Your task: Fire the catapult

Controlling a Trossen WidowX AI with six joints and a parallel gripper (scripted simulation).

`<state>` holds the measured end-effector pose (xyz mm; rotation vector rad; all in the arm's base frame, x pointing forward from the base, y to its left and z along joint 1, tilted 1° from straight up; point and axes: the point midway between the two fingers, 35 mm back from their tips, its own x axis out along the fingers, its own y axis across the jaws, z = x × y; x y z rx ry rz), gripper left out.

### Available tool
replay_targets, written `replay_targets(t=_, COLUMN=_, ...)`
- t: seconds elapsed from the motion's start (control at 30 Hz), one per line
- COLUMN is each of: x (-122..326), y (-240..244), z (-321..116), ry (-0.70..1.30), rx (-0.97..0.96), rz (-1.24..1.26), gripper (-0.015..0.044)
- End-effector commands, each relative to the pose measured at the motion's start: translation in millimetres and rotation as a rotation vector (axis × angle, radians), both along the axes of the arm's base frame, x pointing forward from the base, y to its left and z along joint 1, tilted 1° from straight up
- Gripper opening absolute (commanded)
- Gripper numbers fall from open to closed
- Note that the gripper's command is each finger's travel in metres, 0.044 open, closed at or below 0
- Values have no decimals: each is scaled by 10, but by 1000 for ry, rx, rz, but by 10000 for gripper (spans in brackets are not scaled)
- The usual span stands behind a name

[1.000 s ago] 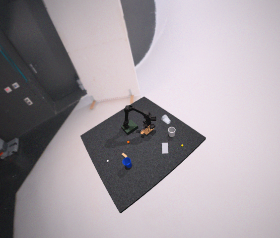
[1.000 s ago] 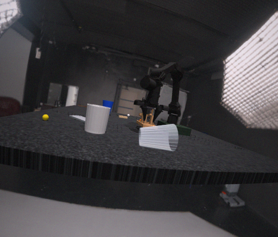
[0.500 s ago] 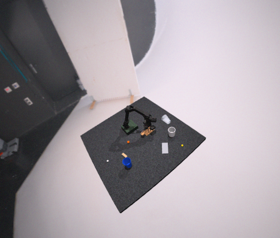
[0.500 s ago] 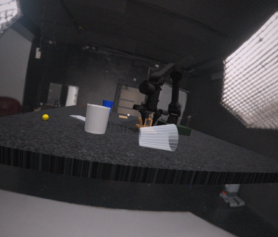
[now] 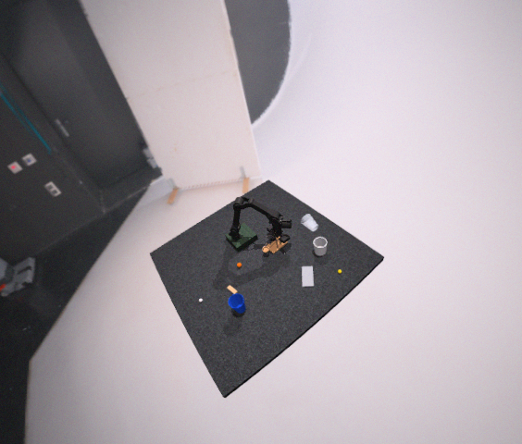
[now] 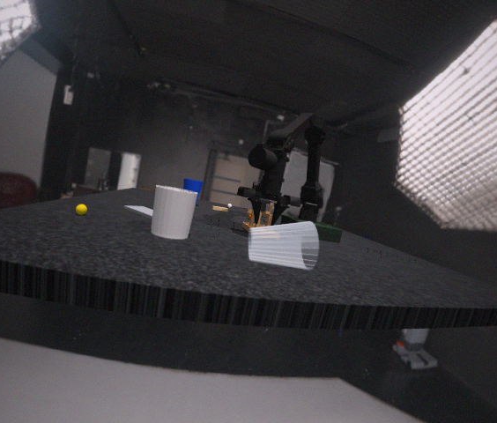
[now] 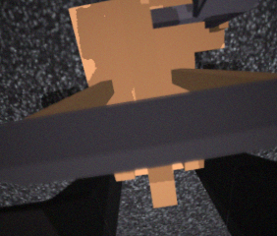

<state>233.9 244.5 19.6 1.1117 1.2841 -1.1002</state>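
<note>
The wooden catapult (image 5: pixel 276 245) (image 6: pixel 257 225) (image 7: pixel 138 44) stands on the dark table. Its round cup end faces lower left in the top view, away from the white mug (image 5: pixel 319 247) (image 6: pixel 174 212), which stands upright to its right. My gripper (image 5: pixel 279 236) (image 6: pixel 267 220) (image 7: pixel 152 144) is down at the catapult, its fingers shut on the catapult's body. A dark bar hides part of the catapult in the wrist view. An orange ball (image 5: pixel 239 265) lies left of the catapult. A white ball (image 5: pixel 200 300) (image 6: pixel 229 205) and a yellow ball (image 5: pixel 339 270) (image 6: pixel 81 209) lie farther off. I cannot see a ball in the catapult.
A clear cup (image 5: pixel 309 222) (image 6: pixel 283 246) lies on its side near the mug. A blue cup (image 5: pixel 237 303) (image 6: pixel 192 189) stands by a small wooden block (image 5: pixel 231 289) (image 6: pixel 219 208). A flat pale block (image 5: pixel 307 276) lies below the mug in the top view. The arm's base stands on a green block (image 5: pixel 247 237).
</note>
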Motion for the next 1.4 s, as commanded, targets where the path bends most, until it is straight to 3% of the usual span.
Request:
replay_targets(t=0.0, x=2, y=2, z=13, ry=-1, rx=1, rz=0, gripper=263)
replay_targets(t=0.13, x=5, y=5, z=39, ry=-1, rx=1, rz=0, gripper=367)
replay_targets(t=0.23, x=30, y=28, z=417, ry=-1, rx=1, rz=0, gripper=440)
replay_targets(t=0.4, x=-3, y=-12, z=1008, ry=0, rx=1, rz=0, gripper=440)
replay_targets(t=0.63, x=17, y=12, z=846, ry=-3, rx=3, rz=21, gripper=440)
replay_targets(t=1.37, x=11, y=5, z=875, ry=-14, rx=4, rz=775, gripper=440)
